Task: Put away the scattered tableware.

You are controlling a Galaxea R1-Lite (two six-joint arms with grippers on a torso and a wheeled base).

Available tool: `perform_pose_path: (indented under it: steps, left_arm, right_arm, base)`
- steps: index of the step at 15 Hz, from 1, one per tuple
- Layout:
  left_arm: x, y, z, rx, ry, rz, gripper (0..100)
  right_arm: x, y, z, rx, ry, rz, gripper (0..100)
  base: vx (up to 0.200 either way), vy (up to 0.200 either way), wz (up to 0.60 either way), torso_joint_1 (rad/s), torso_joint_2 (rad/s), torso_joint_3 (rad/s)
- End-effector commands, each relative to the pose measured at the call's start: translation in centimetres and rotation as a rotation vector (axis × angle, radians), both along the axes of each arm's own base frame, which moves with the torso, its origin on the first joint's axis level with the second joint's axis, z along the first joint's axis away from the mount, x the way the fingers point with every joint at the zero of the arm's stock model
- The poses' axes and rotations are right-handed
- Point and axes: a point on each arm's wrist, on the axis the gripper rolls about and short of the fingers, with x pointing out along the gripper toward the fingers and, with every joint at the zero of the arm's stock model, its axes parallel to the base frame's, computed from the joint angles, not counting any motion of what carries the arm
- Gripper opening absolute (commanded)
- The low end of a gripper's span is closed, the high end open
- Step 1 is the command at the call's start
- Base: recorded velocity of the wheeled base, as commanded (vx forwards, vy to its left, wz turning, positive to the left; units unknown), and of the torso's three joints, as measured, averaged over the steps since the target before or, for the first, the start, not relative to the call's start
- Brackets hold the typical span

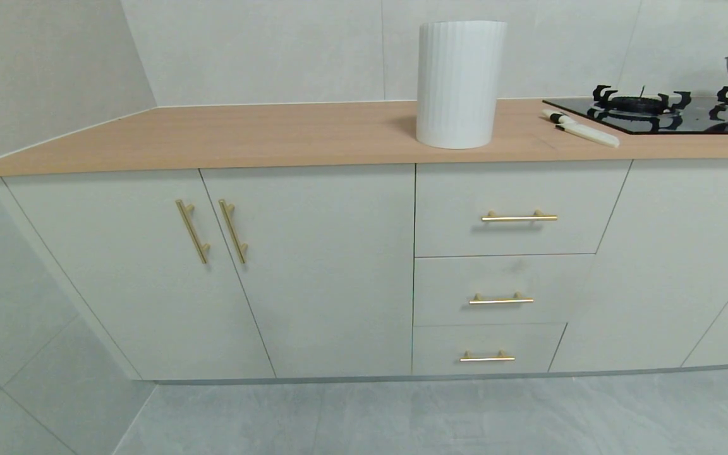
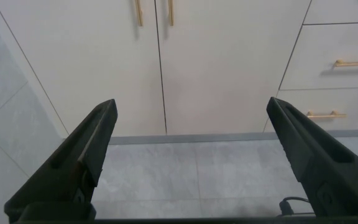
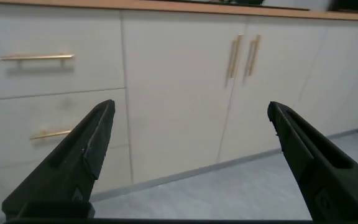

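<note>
Both tools hang low before the cupboard fronts. The left tool (image 2: 191, 103) and the right tool (image 3: 190, 106) each have their jaws spread wide with nothing between them. Above the drawers (image 1: 519, 208), on the tabletop (image 1: 244, 136), the knife (image 1: 582, 128) lies flat just beside the hob (image 1: 655, 114) and near the white ribbed holder (image 1: 459, 85). The step in hand looks like the approach. The right arm seems better placed: raise it clear of the tabletop edge, then lower it with the jaws across the knife's handle, keeping off the hob.

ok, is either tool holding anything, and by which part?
Nothing held. The left tool and the right tool are both open and empty, facing the cabinets. The knife lies on the counter.
</note>
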Motion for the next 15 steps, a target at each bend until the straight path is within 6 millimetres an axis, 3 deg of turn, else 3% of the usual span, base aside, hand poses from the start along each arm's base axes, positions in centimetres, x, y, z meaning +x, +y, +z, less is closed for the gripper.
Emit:
perform_pose_path:
  steps: [1,4,15]
  left_arm:
    - [0.0,0.0,0.0,0.000,0.000,0.000,100]
    - [0.0,0.0,0.0,0.000,0.000,0.000,100]
    - [0.0,0.0,0.0,0.002,0.002,0.000,100]
  right_arm:
    - [0.9,0.3,-3.0,0.019,0.071,0.119,100]
    - [1.2,0.7,-4.1,0.099,0.128,0.316,100]
    - [1.2,0.7,-4.6,0.141,0.171,0.322,100]
  base:
    - [0.000,0.000,0.00,0.000,0.00,0.000]
    - [0.000,0.000,0.00,0.000,0.00,0.000]
    - [0.000,0.000,0.00,0.000,0.00,0.000]
